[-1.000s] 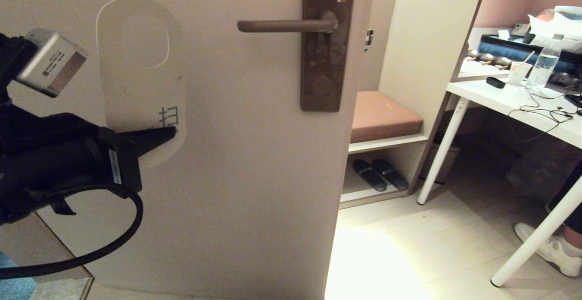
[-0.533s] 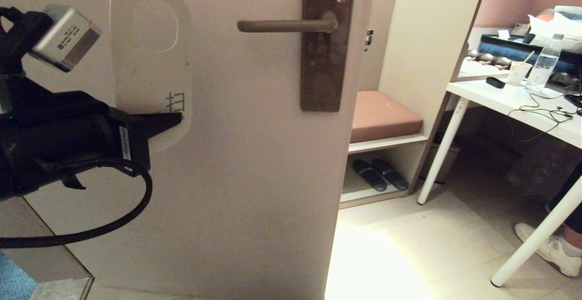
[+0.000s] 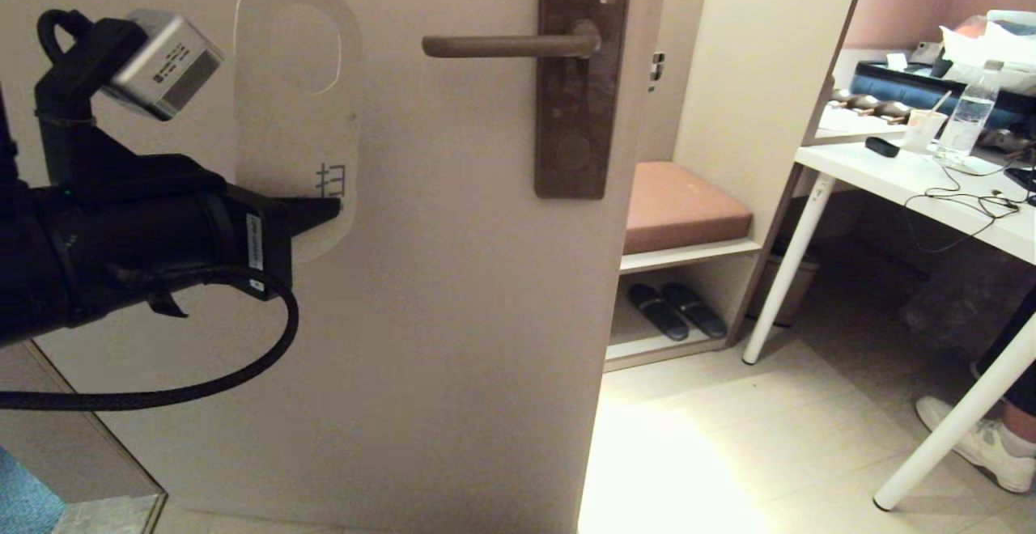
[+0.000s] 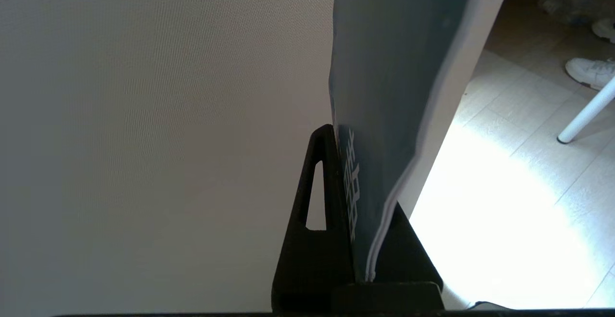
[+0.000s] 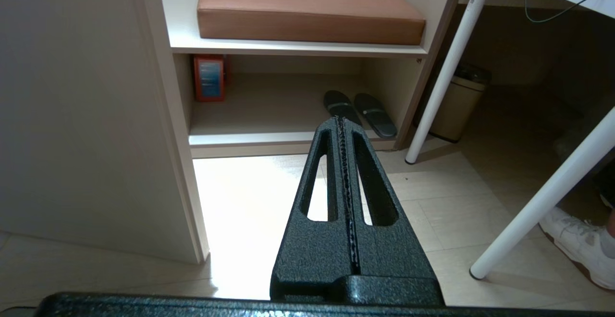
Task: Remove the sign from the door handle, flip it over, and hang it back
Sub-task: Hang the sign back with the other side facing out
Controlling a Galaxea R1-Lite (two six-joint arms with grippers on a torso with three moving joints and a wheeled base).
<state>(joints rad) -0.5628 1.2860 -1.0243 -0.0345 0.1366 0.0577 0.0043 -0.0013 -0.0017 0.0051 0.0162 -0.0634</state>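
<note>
left gripper (image 3: pixel 328 209): pinched tight on the bottom end of the sign (image 3: pixel 298 113), holding it upright in front of the door, off-white side facing out

door handle (image 3: pixel 506 46): bare lever, its free tip just right of the sign's top, a small gap between

open room: plain door face all around the sign

left wrist view: shows the sign's slate-blue back

right gripper (image 5: pixel 342 122): closed with nothing in it, parked low, pointing at the slippers (image 5: pixel 360 108)

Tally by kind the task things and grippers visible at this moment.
Signs: 1, the sign, clamped at its lower end by the left gripper
Door handles: 1, the door handle, bare
Grippers: 2, left, holding the sign, and the right gripper, which is shut and empty
Total: 4
</note>
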